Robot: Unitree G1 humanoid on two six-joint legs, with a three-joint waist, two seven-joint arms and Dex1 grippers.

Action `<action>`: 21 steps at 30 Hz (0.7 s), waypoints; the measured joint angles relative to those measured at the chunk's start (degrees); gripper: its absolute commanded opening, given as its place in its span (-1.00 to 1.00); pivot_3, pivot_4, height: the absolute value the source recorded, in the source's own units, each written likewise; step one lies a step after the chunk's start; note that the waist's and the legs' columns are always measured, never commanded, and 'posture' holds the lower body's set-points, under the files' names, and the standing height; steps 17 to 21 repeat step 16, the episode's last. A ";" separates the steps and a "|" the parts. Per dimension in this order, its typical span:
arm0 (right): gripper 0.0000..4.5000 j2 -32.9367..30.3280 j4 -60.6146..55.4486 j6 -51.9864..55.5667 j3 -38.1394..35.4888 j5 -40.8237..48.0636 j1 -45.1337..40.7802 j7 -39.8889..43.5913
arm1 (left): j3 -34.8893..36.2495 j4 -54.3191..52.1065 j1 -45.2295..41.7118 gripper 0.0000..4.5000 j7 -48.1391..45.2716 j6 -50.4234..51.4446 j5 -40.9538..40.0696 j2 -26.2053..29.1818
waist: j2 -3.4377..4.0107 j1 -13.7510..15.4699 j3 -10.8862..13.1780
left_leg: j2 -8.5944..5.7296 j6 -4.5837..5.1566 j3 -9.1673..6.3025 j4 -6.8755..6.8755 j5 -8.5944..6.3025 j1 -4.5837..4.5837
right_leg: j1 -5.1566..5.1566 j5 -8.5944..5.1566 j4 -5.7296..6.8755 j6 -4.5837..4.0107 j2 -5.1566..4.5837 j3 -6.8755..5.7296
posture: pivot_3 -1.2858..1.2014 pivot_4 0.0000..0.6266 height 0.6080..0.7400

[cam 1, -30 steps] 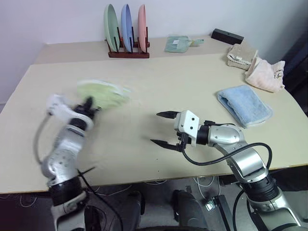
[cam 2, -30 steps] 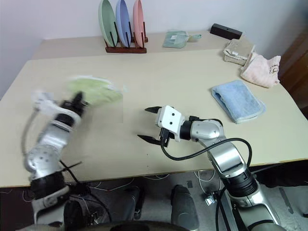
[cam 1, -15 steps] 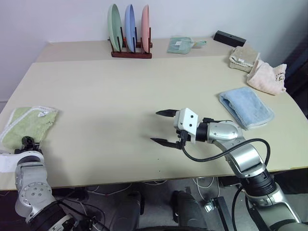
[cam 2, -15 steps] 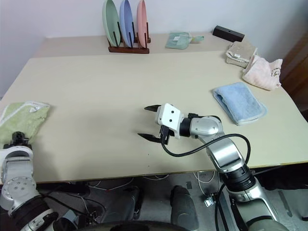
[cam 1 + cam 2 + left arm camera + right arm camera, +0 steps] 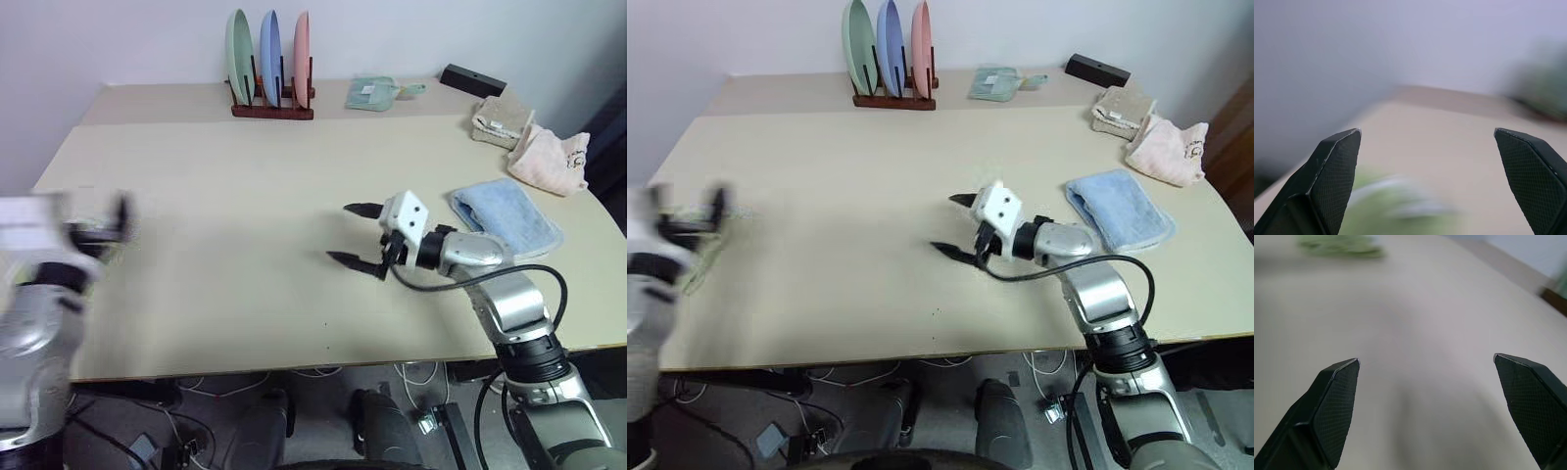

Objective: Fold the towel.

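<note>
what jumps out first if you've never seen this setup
The right claw stands open over the bare middle of the table, holding nothing. At the table's left edge the left claw is open just above the green towel. Along the back stands a rack of three plates, and a folded blue towel lies beside the right arm.

I see soft, even light across the table (image 5: 245, 196), with no glare. My left gripper (image 5: 96, 223) smears with motion blur; both wrist backgrounds are unfocused.
</note>
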 measured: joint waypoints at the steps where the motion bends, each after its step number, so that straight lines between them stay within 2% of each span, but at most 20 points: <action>1: 1.00 -0.19 1.46 0.72 -1.39 0.12 0.11 -0.79 | -4.62 0.36 -0.16 0.98 -2.03 0.01 2.03 -0.15 | -0.01 -0.28 0.01 | 0.05 0.00 -0.01 -0.06 0.00 -0.01 | -0.08 0.01 0.02 0.01 0.05 -0.01 | 0.03 -0.52 1.00; 4: 1.00 -1.74 4.50 2.86 -5.01 0.52 1.58 -2.75 | -12.49 2.25 -1.31 0.98 -6.03 -1.08 8.19 0.12 | 0.03 -0.87 0.03 | 0.09 -0.02 0.06 -0.29 0.02 0.02 | -0.24 0.06 0.09 0.08 0.17 0.01 | 0.03 -0.52 1.00; 6: 1.00 -2.07 5.79 4.17 -7.78 1.77 3.28 -3.60 | -15.31 3.75 -1.61 0.98 -8.40 -2.44 10.91 -0.82 | 0.04 -1.21 0.04 | 0.20 -0.08 0.04 -0.48 0.06 0.04 | -0.29 0.07 0.08 0.09 0.19 0.01 | 0.03 -0.52 1.00; 13: 1.00 -4.75 6.30 3.18 -10.11 2.00 7.13 -3.79 | -15.99 7.15 -3.50 0.98 -12.55 -2.69 11.46 -5.08 | 0.09 -1.49 0.07 | 0.20 -0.09 0.04 -0.48 0.07 0.04 | -0.29 0.08 0.08 0.12 0.12 0.01 | 0.03 -0.52 1.00; 21: 1.00 -5.48 6.30 2.48 -10.08 1.26 8.22 -3.80 | -15.46 7.74 -3.45 0.98 -13.88 -2.66 11.12 -6.06 | 0.09 -1.50 0.07 | 0.20 -0.09 0.05 -0.46 0.07 0.04 | -0.29 0.08 0.08 0.13 0.11 0.01 | 0.03 -0.52 1.00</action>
